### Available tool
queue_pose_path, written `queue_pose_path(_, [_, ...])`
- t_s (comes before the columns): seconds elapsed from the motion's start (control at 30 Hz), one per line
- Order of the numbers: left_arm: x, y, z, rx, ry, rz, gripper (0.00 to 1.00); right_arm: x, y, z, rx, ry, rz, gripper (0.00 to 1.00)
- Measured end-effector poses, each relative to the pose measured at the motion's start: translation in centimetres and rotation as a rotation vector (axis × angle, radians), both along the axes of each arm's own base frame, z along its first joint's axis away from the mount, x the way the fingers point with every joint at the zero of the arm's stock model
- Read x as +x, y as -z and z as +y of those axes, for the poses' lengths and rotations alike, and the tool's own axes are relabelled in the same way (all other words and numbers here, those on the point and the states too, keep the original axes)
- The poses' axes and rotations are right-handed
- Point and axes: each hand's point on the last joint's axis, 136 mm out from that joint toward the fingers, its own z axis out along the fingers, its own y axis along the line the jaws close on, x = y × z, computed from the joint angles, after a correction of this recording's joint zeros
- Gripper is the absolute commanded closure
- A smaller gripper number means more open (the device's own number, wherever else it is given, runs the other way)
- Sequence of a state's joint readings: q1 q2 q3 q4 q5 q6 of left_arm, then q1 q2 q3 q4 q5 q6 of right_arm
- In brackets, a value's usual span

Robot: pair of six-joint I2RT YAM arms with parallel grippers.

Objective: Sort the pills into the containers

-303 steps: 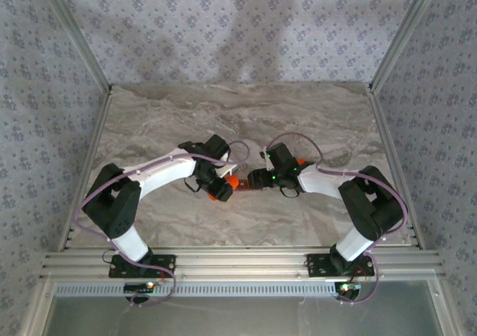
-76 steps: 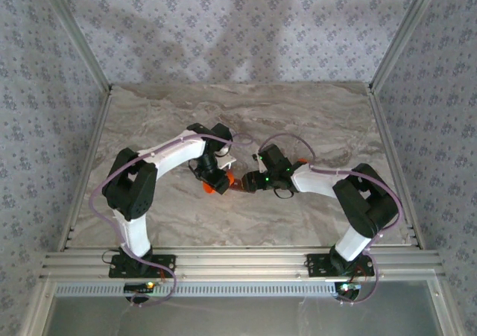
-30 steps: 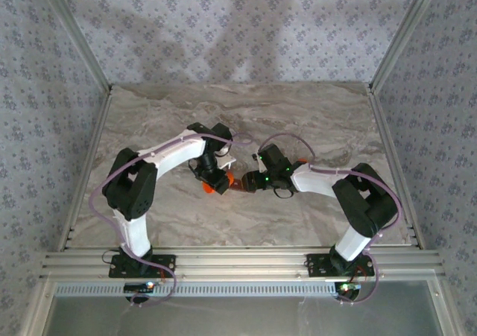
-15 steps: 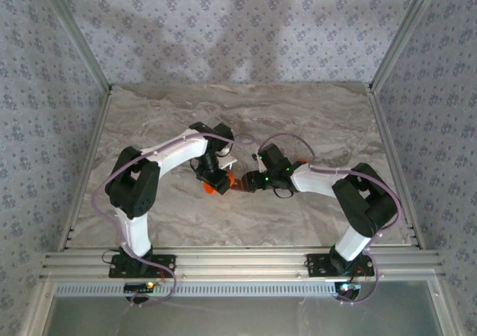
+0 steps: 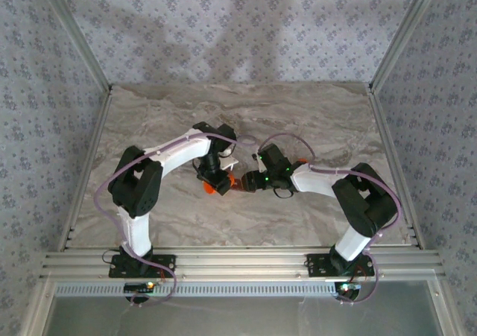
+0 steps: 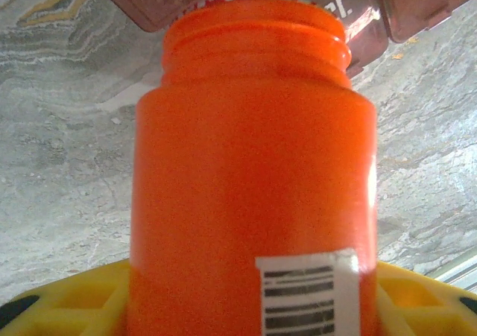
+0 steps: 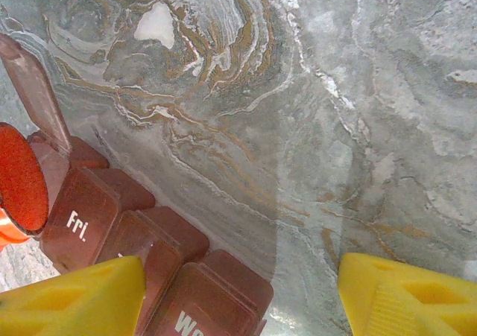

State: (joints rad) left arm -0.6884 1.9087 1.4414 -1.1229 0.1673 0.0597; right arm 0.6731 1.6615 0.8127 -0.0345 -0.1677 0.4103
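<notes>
My left gripper is shut on a bright orange bottle, uncapped, with a barcode label. Its mouth points at the containers, a dark red-brown strip of lidded compartments. In the right wrist view the containers lie at lower left, one lid standing open beside the bottle's orange rim. My right gripper is open; its left finger sits over the strip and the other finger over bare table. From above, both grippers meet at mid-table. The pills are hidden.
The grey marble table stretches behind and to both sides of the arms. Aluminium frame rails border it, with patterned walls beyond. A compartment lid reads "Fri.".
Since ten seconds ago the left arm has changed its bend but kept the bottle at the strip's end. Over the last second only its elbow has drifted slightly right; both grippers stay put.
</notes>
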Motion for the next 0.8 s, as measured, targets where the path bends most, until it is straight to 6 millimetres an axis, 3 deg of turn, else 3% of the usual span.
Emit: queue_pose_path(0.8, [0.38, -0.39, -0.28, -0.007, 0.002, -0.014, 1.00, 0.01, 0.05, 0.00, 0.000, 0.000, 0.001, 0.28])
